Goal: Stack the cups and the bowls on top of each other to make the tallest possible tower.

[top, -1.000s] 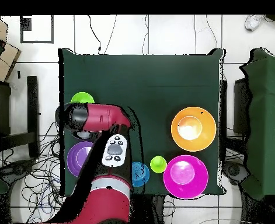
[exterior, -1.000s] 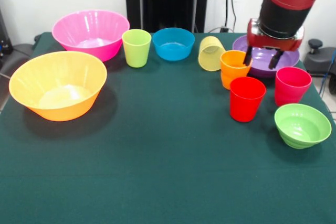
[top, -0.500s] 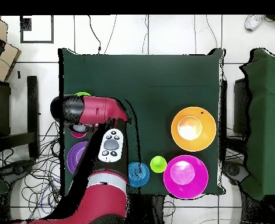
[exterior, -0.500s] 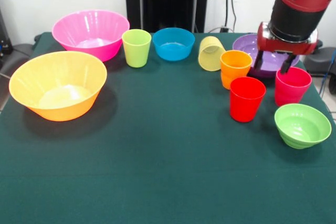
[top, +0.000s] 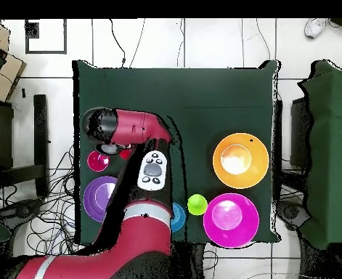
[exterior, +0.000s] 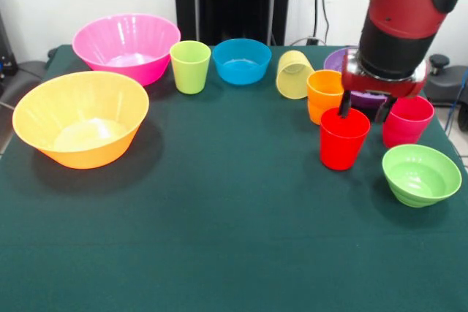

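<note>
Now jaws [exterior: 364,107] spread apart above red cup [exterior: 343,139], pink-red cup [exterior: 406,120] beside, nothing stacked.

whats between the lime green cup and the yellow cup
In the front view, the small blue bowl sits between the lime green cup and the tipped pale yellow cup, slightly farther back.

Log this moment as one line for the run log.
phase: approach | claw: open, above red cup, beside pink-red cup | held: nothing | tower: not started
</note>
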